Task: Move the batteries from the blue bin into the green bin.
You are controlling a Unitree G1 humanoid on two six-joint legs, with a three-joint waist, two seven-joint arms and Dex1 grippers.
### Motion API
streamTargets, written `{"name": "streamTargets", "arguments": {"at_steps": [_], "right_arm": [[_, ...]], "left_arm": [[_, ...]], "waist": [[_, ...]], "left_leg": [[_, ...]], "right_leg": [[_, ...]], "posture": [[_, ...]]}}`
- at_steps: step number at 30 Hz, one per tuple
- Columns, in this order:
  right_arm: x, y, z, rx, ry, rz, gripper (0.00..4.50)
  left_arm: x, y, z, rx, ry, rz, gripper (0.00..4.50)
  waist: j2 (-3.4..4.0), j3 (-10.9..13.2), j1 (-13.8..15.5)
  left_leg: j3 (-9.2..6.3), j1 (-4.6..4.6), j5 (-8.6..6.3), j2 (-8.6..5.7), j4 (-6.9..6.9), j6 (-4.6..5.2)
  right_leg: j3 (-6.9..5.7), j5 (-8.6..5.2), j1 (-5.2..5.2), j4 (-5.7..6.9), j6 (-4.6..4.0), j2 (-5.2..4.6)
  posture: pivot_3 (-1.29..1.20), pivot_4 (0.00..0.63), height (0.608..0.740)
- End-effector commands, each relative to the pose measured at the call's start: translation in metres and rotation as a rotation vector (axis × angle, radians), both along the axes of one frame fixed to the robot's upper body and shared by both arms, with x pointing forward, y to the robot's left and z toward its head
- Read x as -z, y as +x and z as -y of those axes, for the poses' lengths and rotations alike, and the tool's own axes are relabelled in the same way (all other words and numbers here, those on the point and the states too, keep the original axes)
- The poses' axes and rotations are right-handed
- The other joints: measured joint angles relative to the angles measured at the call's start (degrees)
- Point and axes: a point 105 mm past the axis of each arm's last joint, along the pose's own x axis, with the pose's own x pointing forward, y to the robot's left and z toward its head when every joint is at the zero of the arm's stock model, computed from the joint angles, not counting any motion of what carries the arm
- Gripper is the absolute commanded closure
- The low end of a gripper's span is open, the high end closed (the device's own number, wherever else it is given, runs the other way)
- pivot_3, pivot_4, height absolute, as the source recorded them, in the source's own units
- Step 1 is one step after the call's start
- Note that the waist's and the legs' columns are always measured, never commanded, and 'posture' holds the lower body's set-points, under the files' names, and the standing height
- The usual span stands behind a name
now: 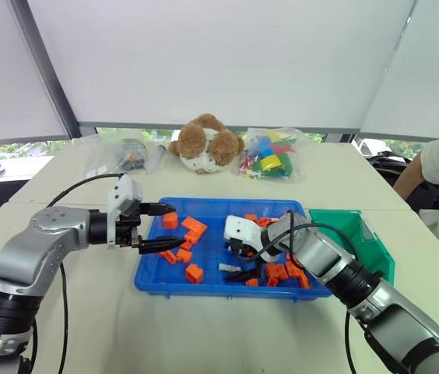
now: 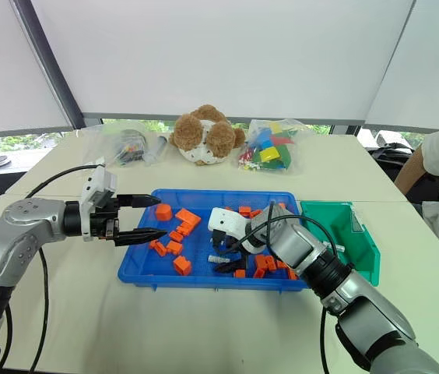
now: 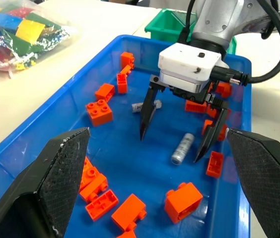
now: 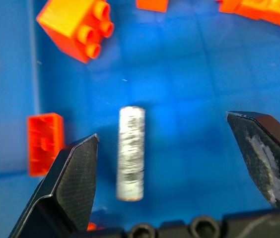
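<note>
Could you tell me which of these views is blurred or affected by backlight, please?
Right wrist view: the battery between the open right gripper fingers is soft, motion-blurred. Left wrist view: sharp on the battery and orange blocks. Eye views: bright blinds backlight the table evenly; blue bin clear.

Right end effector point(image 4: 179, 163) fingers spread wide above the blue bin point(image 4: 189, 99) floor; one battery point(image 4: 131, 152) lies between them, flanked by orange blocks point(image 4: 78, 27).
</note>
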Motion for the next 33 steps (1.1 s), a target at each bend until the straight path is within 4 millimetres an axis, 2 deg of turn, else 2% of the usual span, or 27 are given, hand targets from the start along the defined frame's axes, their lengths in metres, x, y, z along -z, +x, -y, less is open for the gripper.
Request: {"name": "streamTargets", "arguments": {"at_steps": [1, 9, 12, 17, 18, 21, 23, 26, 28, 31, 33], "right_arm": [[0.001, 0.002, 0.006, 0.005, -0.029, 0.040, 0.07], [0.006, 0.001, 0.016, 0.062, -0.010, 0.020, 0.07], [0.008, 0.001, 0.019, 0.097, 0.013, -0.016, 1.40], [0.012, 0.004, 0.021, 0.160, 0.053, -0.098, 4.06], [0.013, 0.004, 0.020, 0.163, 0.059, -0.110, 4.46], [0.009, 0.004, 0.017, 0.160, 0.082, -0.114, 4.48], [-0.009, 0.006, 0.015, 0.155, 0.123, -0.072, 4.48], [-0.063, 0.009, 0.019, 0.185, 0.276, 0.010, 4.48], [-0.107, 0.006, 0.039, 0.228, 0.396, 0.076, 4.48], [-0.135, 0.001, 0.064, 0.290, 0.453, 0.140, 4.48], [-0.147, 0.005, 0.101, 0.421, 0.421, 0.238, 4.48]], "left_arm": [[-0.011, -0.001, 0.001, 0.012, -0.006, 0.044, 0.00], [-0.014, 0.003, 0.002, 0.018, 0.000, 0.056, 0.00], [-0.014, 0.003, 0.002, 0.021, 0.001, 0.059, 0.00], [-0.016, 0.005, 0.003, 0.023, 0.005, 0.067, 0.00], [-0.016, 0.006, 0.003, 0.023, 0.005, 0.069, 0.00], [-0.016, 0.006, 0.004, 0.024, 0.006, 0.072, 0.00], [-0.016, 0.006, 0.004, 0.025, 0.006, 0.073, 0.00], [-0.015, 0.005, 0.004, 0.024, 0.006, 0.071, 0.00], [-0.015, 0.004, 0.004, 0.023, 0.005, 0.067, 0.00], [-0.014, 0.002, 0.003, 0.021, 0.000, 0.063, 0.00], [-0.013, 0.001, 0.003, 0.021, -0.001, 0.059, 0.00]], "waist": [[0.00, 0.0, 0.0], [-0.01, 0.0, 0.1], [-0.01, 0.0, 0.1], [-0.01, 0.0, 0.0], [-0.01, 0.0, 0.0], [-0.01, 0.0, 0.0], [-0.01, 0.0, 0.0], [0.02, 0.0, 0.0], [0.05, 0.0, 0.2], [0.03, 0.0, 0.5], [-0.02, 0.0, 0.4]], "left_leg": [[0.00, 0.00, 0.00, 0.00, 0.00, 0.00], [0.00, 0.00, 0.00, 0.00, 0.01, 0.00], [0.00, 0.00, 0.00, 0.00, 0.01, 0.00], [0.00, 0.01, 0.00, 0.00, 0.01, -0.01], [0.00, 0.01, 0.00, 0.00, 0.01, -0.01], [0.00, 0.02, 0.00, 0.00, 0.01, 0.00], [0.00, 0.02, 0.00, 0.00, 0.01, 0.00], [0.00, -0.01, 0.00, 0.00, 0.00, -0.01], [0.00, -0.05, 0.00, 0.00, 0.00, -0.01], [0.00, -0.06, 0.00, -0.01, 0.01, 0.00], [-0.03, -0.03, -0.02, -0.01, 0.00, 0.03]], "right_leg": [[0.00, 0.00, 0.00, 0.00, 0.00, 0.00], [0.00, 0.00, 0.03, 0.00, 0.00, -0.01], [0.00, 0.00, 0.03, 0.00, 0.00, 0.00], [0.00, 0.00, 0.03, 0.00, 0.00, 0.00], [0.00, 0.00, 0.03, 0.00, 0.00, 0.00], [0.00, 0.00, 0.03, 0.00, 0.00, 0.00], [0.00, 0.00, 0.03, 0.00, 0.00, 0.00], [0.00, 0.00, 0.00, 0.00, 0.00, 0.00], [0.00, 0.00, -0.02, 0.00, 0.00, -0.01], [-0.01, 0.00, -0.01, -0.01, 0.00, -0.04], [-0.03, 0.00, 0.04, -0.03, 0.00, -0.03]], "posture": [[0.00, 0.150, 0.733], [0.00, 0.150, 0.733], [0.00, 0.150, 0.733], [0.00, 0.150, 0.733], [0.00, 0.150, 0.733], [0.00, 0.150, 0.733], [0.00, 0.150, 0.733], [0.00, 0.150, 0.733], [0.00, 0.150, 0.733], [0.00, 0.150, 0.733], [0.00, 0.150, 0.733]]}}
